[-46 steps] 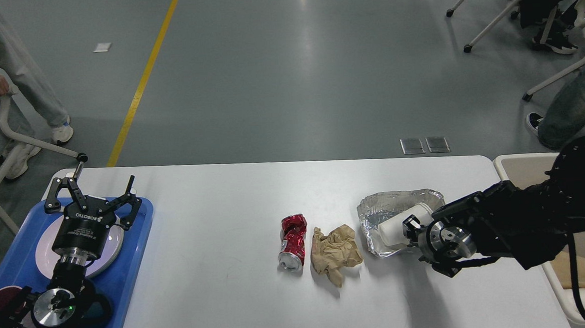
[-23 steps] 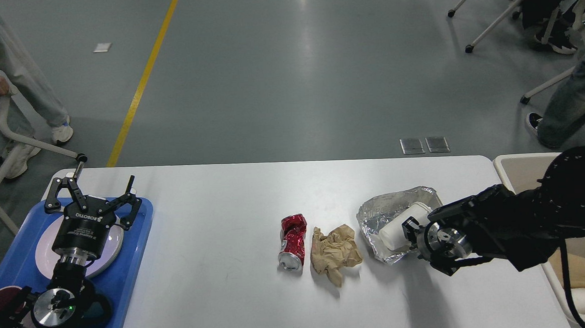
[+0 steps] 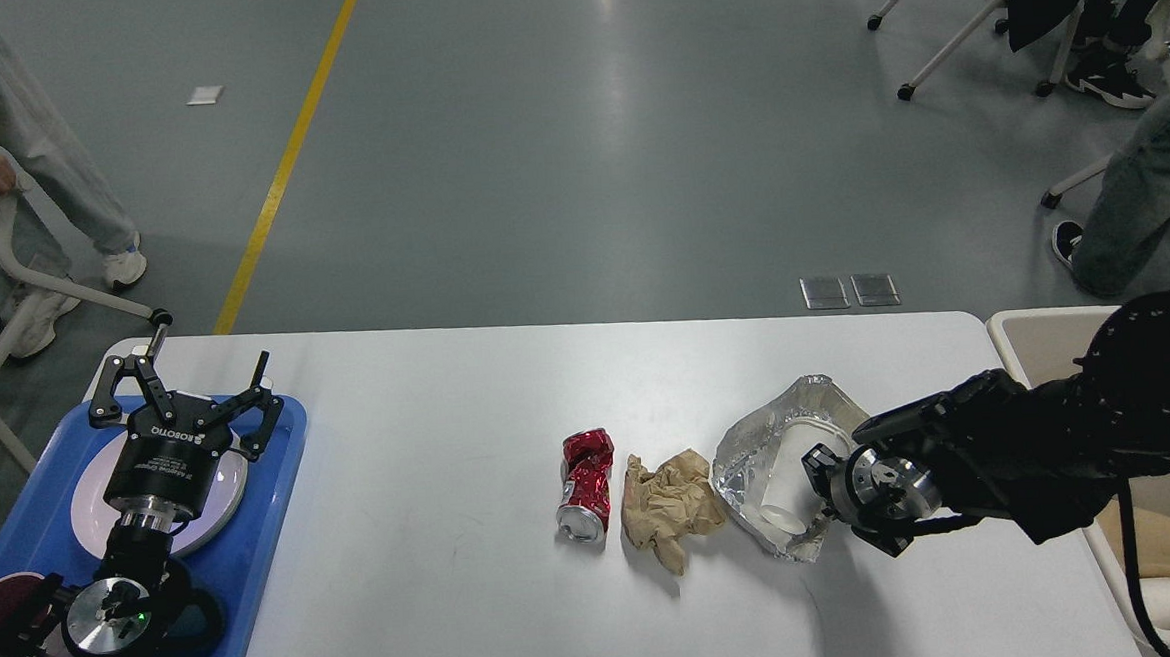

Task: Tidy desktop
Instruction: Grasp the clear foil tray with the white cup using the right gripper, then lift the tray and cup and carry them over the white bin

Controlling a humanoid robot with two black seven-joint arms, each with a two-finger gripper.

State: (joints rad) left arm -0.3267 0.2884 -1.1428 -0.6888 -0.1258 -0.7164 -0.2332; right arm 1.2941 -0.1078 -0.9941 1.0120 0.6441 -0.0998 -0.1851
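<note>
Step in hand: right gripper (image 3: 815,477) at foil tray (image 3: 752,460) with white cup (image 3: 788,478); finger spread indiscernible. Left gripper (image 3: 188,389) wide, idle. Next: lift towards beige bin (image 3: 1032,345).

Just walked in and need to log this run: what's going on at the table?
The robot is clearing trash off the white desktop. Its right gripper is at a crumpled foil tray with a white cup in it, open side up; the grip itself is hidden. A crushed red can and crumpled brown paper lie beside it. The left gripper hovers open over the blue tray.
</note>
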